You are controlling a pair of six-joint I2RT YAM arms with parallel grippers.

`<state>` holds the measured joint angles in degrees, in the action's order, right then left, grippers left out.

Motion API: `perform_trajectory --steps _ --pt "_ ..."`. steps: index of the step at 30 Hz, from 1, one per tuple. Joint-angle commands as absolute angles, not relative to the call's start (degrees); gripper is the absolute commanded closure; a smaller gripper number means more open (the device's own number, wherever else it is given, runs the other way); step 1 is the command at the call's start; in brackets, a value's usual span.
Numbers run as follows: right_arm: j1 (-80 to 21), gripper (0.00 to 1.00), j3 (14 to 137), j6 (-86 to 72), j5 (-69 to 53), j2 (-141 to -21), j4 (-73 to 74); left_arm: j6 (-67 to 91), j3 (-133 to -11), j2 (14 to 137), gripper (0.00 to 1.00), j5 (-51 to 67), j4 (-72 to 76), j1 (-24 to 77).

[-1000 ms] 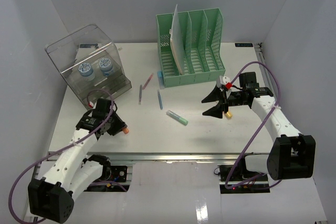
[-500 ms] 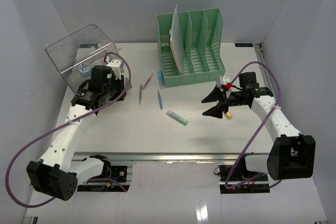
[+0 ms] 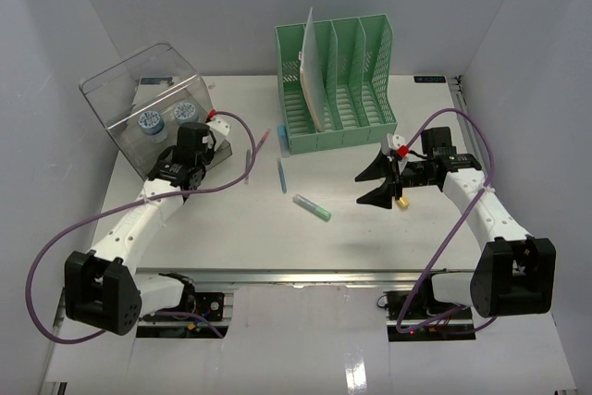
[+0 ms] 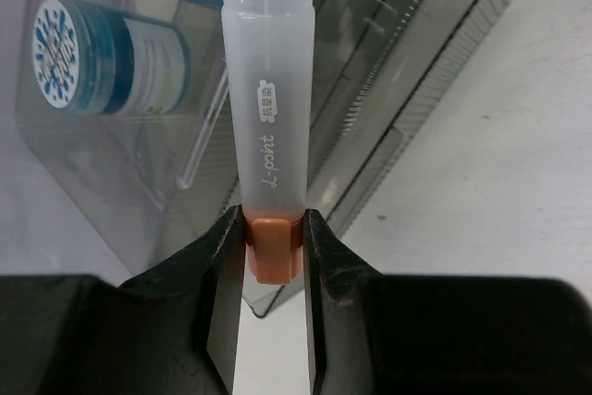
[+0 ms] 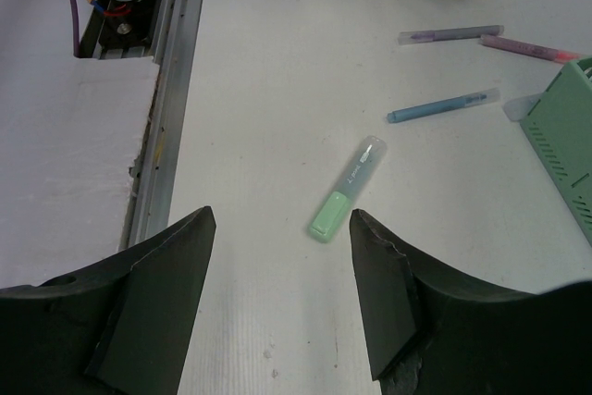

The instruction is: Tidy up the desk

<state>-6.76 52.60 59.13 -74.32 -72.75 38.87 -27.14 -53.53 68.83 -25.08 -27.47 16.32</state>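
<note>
Pinched the orange highlighter (image 4: 268, 117) narrowly in the left gripper (image 4: 274, 233), cap toward the clear box (image 4: 416, 71). Held the right gripper (image 5: 280, 228) spread wide, empty, above the desk (image 5: 277, 90).

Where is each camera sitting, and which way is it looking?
Top external: up high behind the arms, looking down on the desk; both arms show.
Left wrist: on the left arm, facing the clear box; the left gripper pinches an orange highlighter.
Right wrist: on the right arm, looking down across the desk at the green highlighter; the right gripper shows, open.
Shared: top and right wrist views both show the green highlighter.
</note>
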Motion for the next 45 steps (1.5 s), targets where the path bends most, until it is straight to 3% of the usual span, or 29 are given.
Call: perform_trajectory --steps 1,6,13,18,21,24,29,31,39,45 --pt "-6.50 0.33 51.94 59.77 -75.41 -72.98 38.23 -35.31 -51.32 70.90 0.96 -31.34 -16.97 16.32" --pt "-6.52 0.33 51.86 59.84 -75.41 -72.95 38.32 -37.19 -50.93 73.84 0.75 -32.78 -13.19 15.50" --pt "-6.50 0.33 51.86 60.12 -74.85 -72.60 38.50 -33.48 -52.67 73.95 0.14 -33.88 -12.39 15.29" --pt "-6.68 0.32 51.71 58.86 -73.81 -72.44 38.11 -23.38 -55.75 68.97 0.10 -25.91 -18.66 15.29" --pt "-8.13 0.32 50.46 50.05 -67.76 -71.23 31.79 -12.73 -58.40 65.55 0.10 -18.26 -24.46 15.29" --pt "-15.19 0.31 48.10 36.70 -50.83 -68.79 20.64 -0.65 -60.06 59.87 0.10 -7.31 -29.28 15.29" --pt "-32.63 0.06 46.73 28.19 -24.92 -69.56 14.75 14.82 -50.43 47.30 0.02 12.79 -24.59 15.21" --pt "-38.90 0.10 47.64 23.41 -16.54 -71.95 14.71 17.64 -44.62 42.56 0.02 16.46 -21.30 15.21" --pt "-50.30 0.10 55.78 15.53 -2.79 -85.38 16.23 18.54 -30.83 25.35 0.02 17.24 -15.42 15.19" --pt "-50.45 0.00 60.86 15.50 1.19 -95.97 16.78 17.08 -30.49 23.53 0.02 15.21 -15.53 15.19"
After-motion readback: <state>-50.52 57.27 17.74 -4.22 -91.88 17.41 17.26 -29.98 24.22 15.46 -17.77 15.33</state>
